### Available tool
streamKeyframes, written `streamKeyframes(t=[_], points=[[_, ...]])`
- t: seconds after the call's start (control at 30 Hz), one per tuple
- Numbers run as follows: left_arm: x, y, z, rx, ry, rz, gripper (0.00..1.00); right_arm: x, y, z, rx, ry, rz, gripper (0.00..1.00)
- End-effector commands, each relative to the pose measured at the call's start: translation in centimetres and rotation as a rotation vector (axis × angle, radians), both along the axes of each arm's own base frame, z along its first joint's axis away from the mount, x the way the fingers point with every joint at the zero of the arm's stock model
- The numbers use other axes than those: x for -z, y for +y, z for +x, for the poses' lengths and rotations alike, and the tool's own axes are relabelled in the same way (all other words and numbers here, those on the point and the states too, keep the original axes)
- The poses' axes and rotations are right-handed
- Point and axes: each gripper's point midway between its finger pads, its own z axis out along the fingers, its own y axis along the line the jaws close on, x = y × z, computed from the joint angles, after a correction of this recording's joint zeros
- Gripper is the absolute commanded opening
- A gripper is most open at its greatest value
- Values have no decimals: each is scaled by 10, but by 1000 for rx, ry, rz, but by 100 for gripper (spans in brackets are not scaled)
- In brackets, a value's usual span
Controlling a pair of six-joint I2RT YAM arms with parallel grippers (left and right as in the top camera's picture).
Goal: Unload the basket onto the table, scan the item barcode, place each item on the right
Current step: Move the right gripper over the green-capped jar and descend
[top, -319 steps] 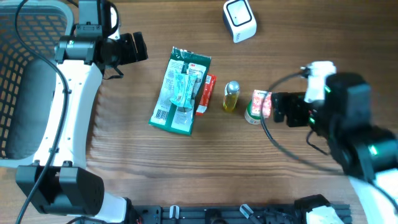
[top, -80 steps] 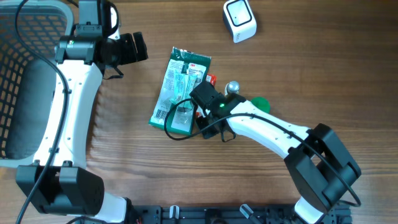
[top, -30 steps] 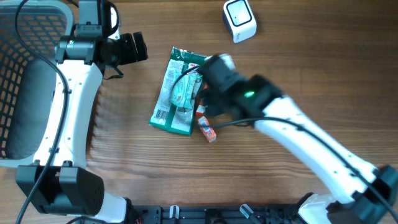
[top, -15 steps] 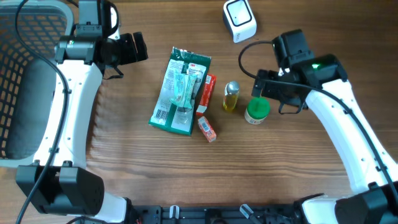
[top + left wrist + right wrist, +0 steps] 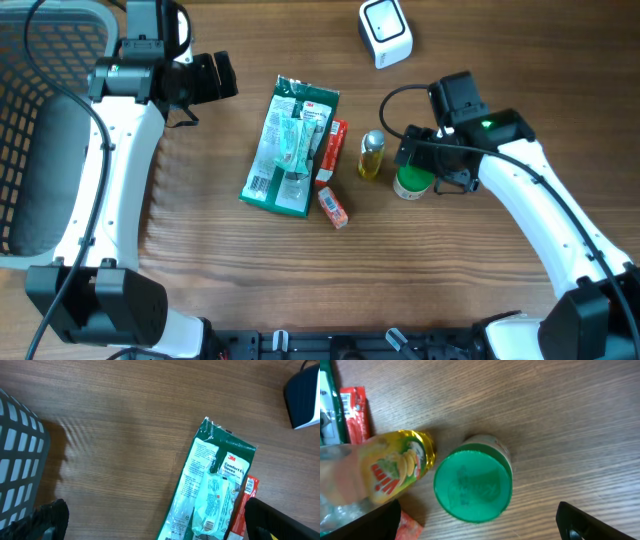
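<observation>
Several items lie mid-table: a green package (image 5: 292, 145), a thin red packet (image 5: 333, 148) beside it, a small red packet (image 5: 334, 207) in front, a yellow bottle (image 5: 371, 155) and a green-lidded jar (image 5: 410, 184). The white barcode scanner (image 5: 385, 32) stands at the back. My right gripper (image 5: 428, 165) is open right over the jar. In the right wrist view the jar's lid (image 5: 472, 485) sits just ahead of the spread fingers (image 5: 590, 522), with the bottle (image 5: 385, 470) to its left. My left gripper (image 5: 205, 80) is open and holds nothing, back-left of the package (image 5: 215, 495).
A grey mesh basket (image 5: 40, 130) fills the left edge of the table. Its wall (image 5: 20, 470) shows at the left of the left wrist view, and the scanner (image 5: 305, 400) at that view's top right. Bare wood lies in front of the items.
My right arm has swung from over the packets to the right and is coming down over the green-lidded jar, its jaws spreading wider. The small red packet now lies in front of the package. The left arm is unmoved.
</observation>
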Motion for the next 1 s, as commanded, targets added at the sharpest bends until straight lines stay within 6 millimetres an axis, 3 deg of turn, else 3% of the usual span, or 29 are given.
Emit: streamKeyframes(t=[0.0,0.43,0.6,0.97], points=[[2,0,1,10,3,-1,100,17,4,-4,18,20,32,97],[2,1,1,9,3,-1,100,46,9,-8,0,8,63,93],[2,1,1,9,3,-1,100,46,9,-8,-26,2,58,80],[2,1,1,9,3,-1,100,46,5,-6,-74,-11,19,81]])
